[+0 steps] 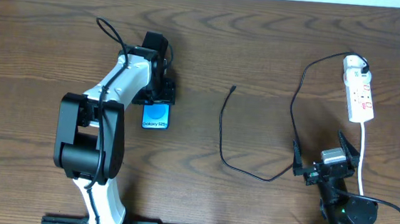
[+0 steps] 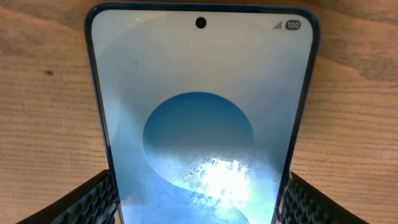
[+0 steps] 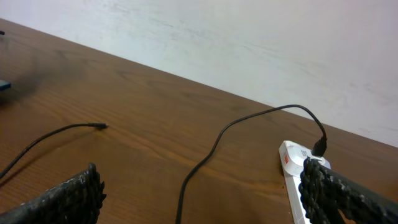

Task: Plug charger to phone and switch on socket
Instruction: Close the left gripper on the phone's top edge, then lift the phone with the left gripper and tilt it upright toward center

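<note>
Phone [image 1: 156, 116] lies screen-up on the counter [image 1: 48, 43], pinched at its long edges by the left pincer [image 1: 158, 98], charger [image 1: 221, 131] well right of it, spread empty right pincer [image 1: 323, 154] and socket [image 1: 357, 92] farther right, so the limp cable could buckle and miss the port.

Cyan phone [image 1: 156, 116] left, black charger [image 1: 220, 124] mid-table, white socket [image 1: 358, 96] far right.
</note>
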You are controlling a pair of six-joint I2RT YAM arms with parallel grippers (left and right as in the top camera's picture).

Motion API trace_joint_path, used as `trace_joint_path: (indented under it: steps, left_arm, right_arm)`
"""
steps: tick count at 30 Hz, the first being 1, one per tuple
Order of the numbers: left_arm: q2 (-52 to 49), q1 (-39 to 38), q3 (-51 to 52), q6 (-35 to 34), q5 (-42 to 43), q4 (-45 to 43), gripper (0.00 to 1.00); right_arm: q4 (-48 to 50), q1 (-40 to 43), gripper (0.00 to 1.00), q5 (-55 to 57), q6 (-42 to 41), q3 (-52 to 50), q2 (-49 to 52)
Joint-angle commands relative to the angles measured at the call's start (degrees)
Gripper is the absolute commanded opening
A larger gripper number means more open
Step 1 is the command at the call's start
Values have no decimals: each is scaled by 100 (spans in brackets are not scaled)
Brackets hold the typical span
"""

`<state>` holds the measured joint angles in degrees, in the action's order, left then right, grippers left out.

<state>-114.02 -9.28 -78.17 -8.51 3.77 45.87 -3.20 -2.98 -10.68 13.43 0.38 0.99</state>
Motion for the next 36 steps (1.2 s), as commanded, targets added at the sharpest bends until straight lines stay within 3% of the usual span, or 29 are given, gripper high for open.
trace_joint_path:
  steps: [1,8,16,26,36]
  left_arm:
    - [175,-2,24,-404,57,37,69]
    - [273,0,-17,-455,470,144,69]
    - [706,0,-24,-1093,557,297,68]
    - [955,201,-24,-1399,2221,400,68]
    - [955,647,-24,-2514,3467,420,68]
  right_arm:
    - [-24,-44,99,-20,-76,-7,-28]
    - [-24,-44,99,-20,-76,-7,-28]
    - [-24,-44,99,-20,-76,-7,-28]
    - [-24,-44,99,-20,-76,-7,-28]
    - [-24,-44,99,-20,-76,-7,-28]
